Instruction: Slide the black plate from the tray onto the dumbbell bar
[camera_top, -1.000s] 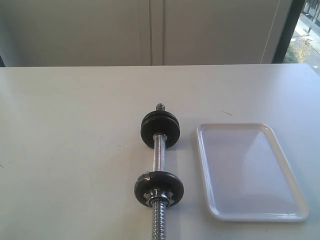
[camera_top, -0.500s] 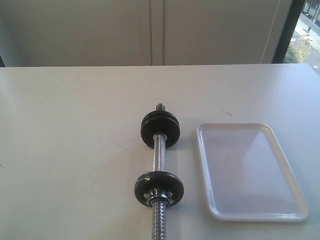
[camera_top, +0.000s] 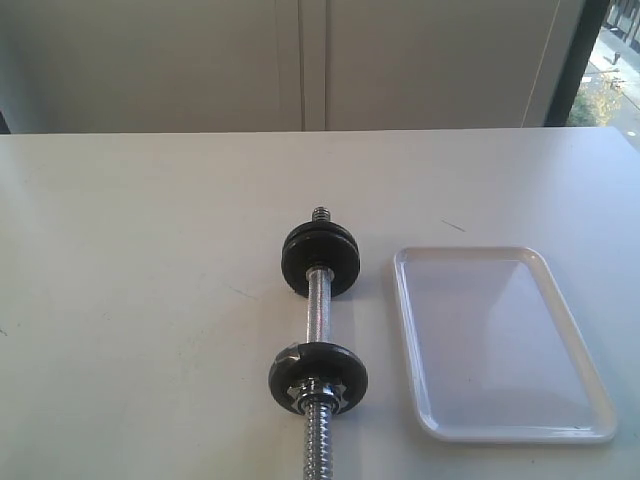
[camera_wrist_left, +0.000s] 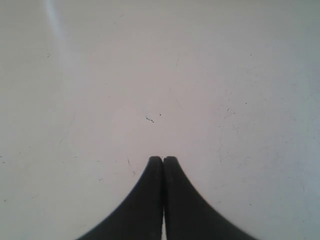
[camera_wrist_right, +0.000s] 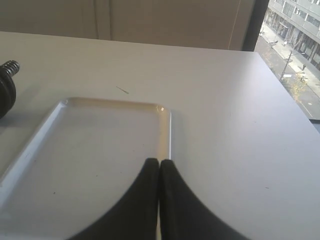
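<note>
The dumbbell bar (camera_top: 318, 305) lies on the table, pointing away from the camera. The black plate (camera_top: 320, 258) sits on its far end with the threaded tip poking out behind it; it looks thick, and I cannot tell whether it is one disc or two. At the near end is a black disc with a silver star nut (camera_top: 317, 378). The white tray (camera_top: 500, 345) to the right holds nothing. Neither gripper shows in the exterior view. My left gripper (camera_wrist_left: 163, 158) is shut over bare table. My right gripper (camera_wrist_right: 159, 160) is shut above the tray (camera_wrist_right: 167, 130), beside its rim.
The white table (camera_top: 140, 300) stretches wide to the left of the bar. A pale wall panel (camera_top: 300, 60) runs behind the table's far edge, and a window (camera_top: 610, 60) shows at the far right. The bar's far tip (camera_wrist_right: 10, 66) appears in the right wrist view.
</note>
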